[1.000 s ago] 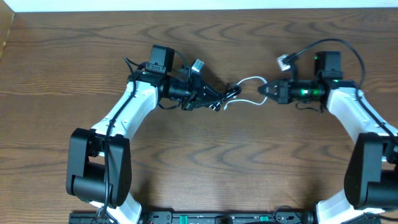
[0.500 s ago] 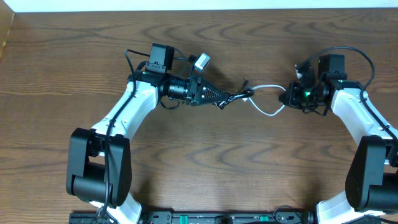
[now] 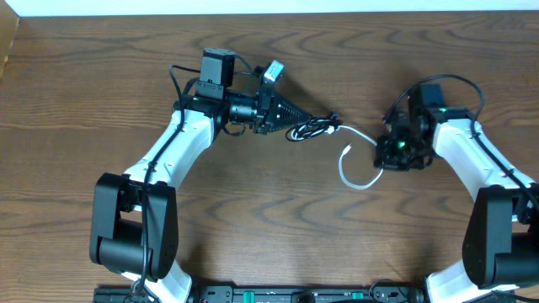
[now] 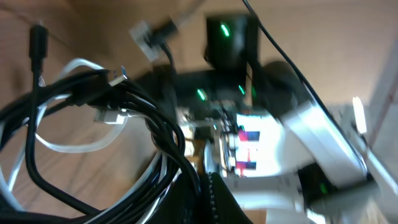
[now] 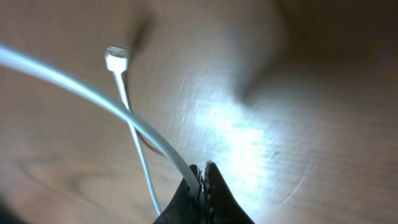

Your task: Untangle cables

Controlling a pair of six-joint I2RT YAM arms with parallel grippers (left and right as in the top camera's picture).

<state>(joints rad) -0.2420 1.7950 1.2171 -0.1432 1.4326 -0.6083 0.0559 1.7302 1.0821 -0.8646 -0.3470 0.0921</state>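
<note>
- Currently, left gripper (image 3: 293,128) has its fingers pressed together on the black cable (image 3: 316,127); the tangled bundle sits right at the tips and fans out just ahead of them.
- Left wrist view: black cable (image 4: 155,134) loops out from the pinched tips (image 4: 205,186), with white strands (image 4: 68,146) threaded through the same loops. Can't tell whether the white strands are pinched too.
- White cable (image 3: 342,167) leaves the black bundle ahead of the left gripper, then curves over the table (image 3: 269,219) into a loose loop beside the right gripper (image 3: 383,158).
- Right gripper is clamped on the white cable; right wrist view shows the cord (image 5: 93,93) running straight into the closed tips (image 5: 205,177).
- White plug end (image 5: 116,59) lies ahead of the right gripper, on its thinner run that crosses under the gripped cord.
- Both grippers are well apart, white cable slack between them.
</note>
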